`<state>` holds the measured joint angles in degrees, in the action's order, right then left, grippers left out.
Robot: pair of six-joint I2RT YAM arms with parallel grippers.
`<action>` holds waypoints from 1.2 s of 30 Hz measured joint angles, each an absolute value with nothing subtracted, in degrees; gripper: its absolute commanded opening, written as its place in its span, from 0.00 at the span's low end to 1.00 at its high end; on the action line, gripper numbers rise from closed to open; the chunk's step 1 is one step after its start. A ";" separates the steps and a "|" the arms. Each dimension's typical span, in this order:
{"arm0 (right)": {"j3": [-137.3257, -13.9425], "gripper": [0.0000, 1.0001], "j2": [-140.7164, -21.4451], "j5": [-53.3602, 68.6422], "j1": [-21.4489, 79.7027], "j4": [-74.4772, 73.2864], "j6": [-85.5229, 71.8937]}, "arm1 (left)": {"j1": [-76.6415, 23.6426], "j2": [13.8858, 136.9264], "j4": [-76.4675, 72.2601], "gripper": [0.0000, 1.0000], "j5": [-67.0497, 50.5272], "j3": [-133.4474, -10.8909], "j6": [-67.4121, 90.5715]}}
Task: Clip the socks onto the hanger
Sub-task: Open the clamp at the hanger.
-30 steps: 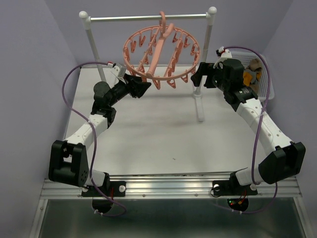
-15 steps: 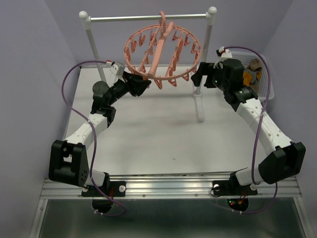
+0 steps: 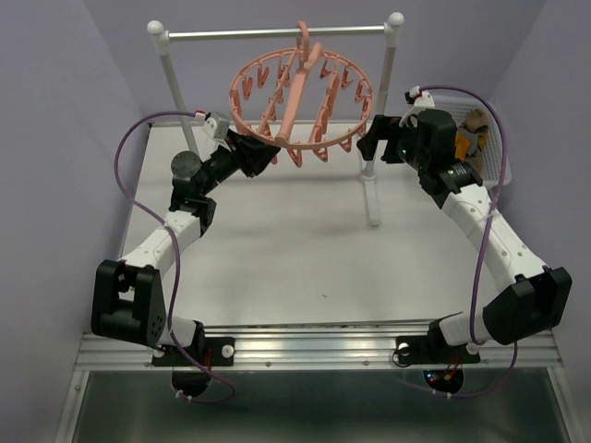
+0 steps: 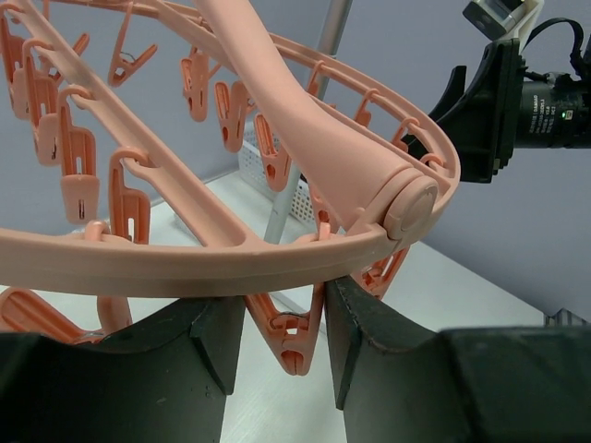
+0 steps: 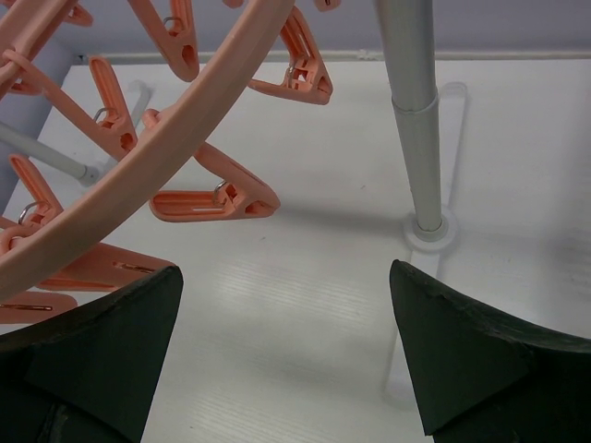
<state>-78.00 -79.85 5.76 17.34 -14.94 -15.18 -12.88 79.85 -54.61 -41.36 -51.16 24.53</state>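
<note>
The salmon-pink hanger [image 3: 297, 88] hangs by its hook from the rail, its clips dangling below the ring [image 4: 185, 263]. My left gripper [image 3: 268, 157] is under the ring's near-left edge. In the left wrist view its two fingers press on both handles of one clip [image 4: 294, 337], and the left gripper [image 4: 284, 314] is closing on it. The clip's tip still looks closed. My right gripper [image 3: 369, 143] stands wide open beside the ring's right edge [image 5: 185, 129], and the right gripper [image 5: 285, 269] holds nothing. The socks [image 3: 473, 137] lie in the white basket at the far right.
The white-posted metal rail stand [image 3: 277, 34] carries the hanger. Its right post [image 5: 413, 111] stands just beyond my right gripper, with the foot on the table. The white mesh basket [image 3: 499, 161] sits at the table's right edge, behind the right arm.
My left gripper has moved up and back to the ring's edge, and its jaws have narrowed onto a clip. The right arm has not moved.
</note>
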 measured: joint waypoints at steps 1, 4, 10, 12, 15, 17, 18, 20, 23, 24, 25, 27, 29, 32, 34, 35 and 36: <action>-78.00 1.00 -79.85 5.76 17.34 -14.94 -15.18 | -12.88 79.85 -54.63 0.43 -41.36 -51.16 24.56; -78.00 1.00 -79.85 5.76 17.34 -14.94 -15.18 | -12.88 79.85 -55.00 0.36 -41.39 -51.16 24.93; -78.00 1.00 -79.85 5.37 17.34 -14.94 -15.20 | -12.88 79.85 -55.18 0.09 -41.36 -51.16 25.32; -78.00 1.00 -79.83 4.89 17.34 -14.94 -15.25 | -12.88 79.85 -55.24 0.00 -41.36 -51.16 25.47; -77.95 1.00 -79.72 3.42 17.34 -15.00 -15.94 | -12.91 79.85 -55.48 0.00 -41.21 -51.13 25.69; -77.95 1.00 -79.40 1.72 17.34 -15.25 -16.75 | -13.08 79.72 -55.44 0.00 -40.36 -51.11 25.76; -77.95 1.00 -79.11 0.43 17.34 -15.59 -17.06 | -13.32 79.50 -55.00 0.00 -39.27 -51.11 25.74; -77.95 1.00 -78.67 -1.06 17.34 -16.36 -17.85 | -13.96 78.89 -53.78 0.00 -36.84 -51.07 25.26; -77.95 1.00 -77.58 -4.99 17.34 -18.72 -19.49 | -16.38 76.75 -50.59 0.00 -30.83 -50.30 23.33; -77.95 1.00 -77.34 -6.22 17.34 -19.55 -20.01 | -17.65 75.77 -49.52 0.00 -28.77 -49.84 22.87; -77.95 1.00 -77.23 -7.11 17.34 -20.29 -20.40 | -18.65 74.87 -48.64 0.00 -26.59 -49.41 22.20; -77.95 1.00 -76.82 -9.13 17.34 -22.50 -21.30 | -20.84 73.25 -46.74 0.00 -22.85 -48.90 21.45; -77.78 1.00 -76.23 -11.57 17.34 -24.58 -22.59 | -22.65 72.07 -45.25 0.00 -19.05 -48.75 21.04; -76.82 1.00 -74.72 -15.09 17.34 -26.89 -24.36 | -24.03 71.29 -43.79 0.00 -15.79 -48.75 21.02; -76.66 1.00 -73.95 -16.97 16.93 -28.62 -25.30 | -24.60 71.18 -43.11 0.00 -13.39 -48.75 21.06; -76.66 1.00 -73.69 -17.74 16.53 -29.30 -25.76 | -24.77 71.18 -42.85 0.00 -12.67 -48.75 21.04; -76.66 1.00 -73.56 -18.33 15.55 -30.09 -26.20 | -24.84 71.18 -42.50 0.00 -11.88 -48.75 21.08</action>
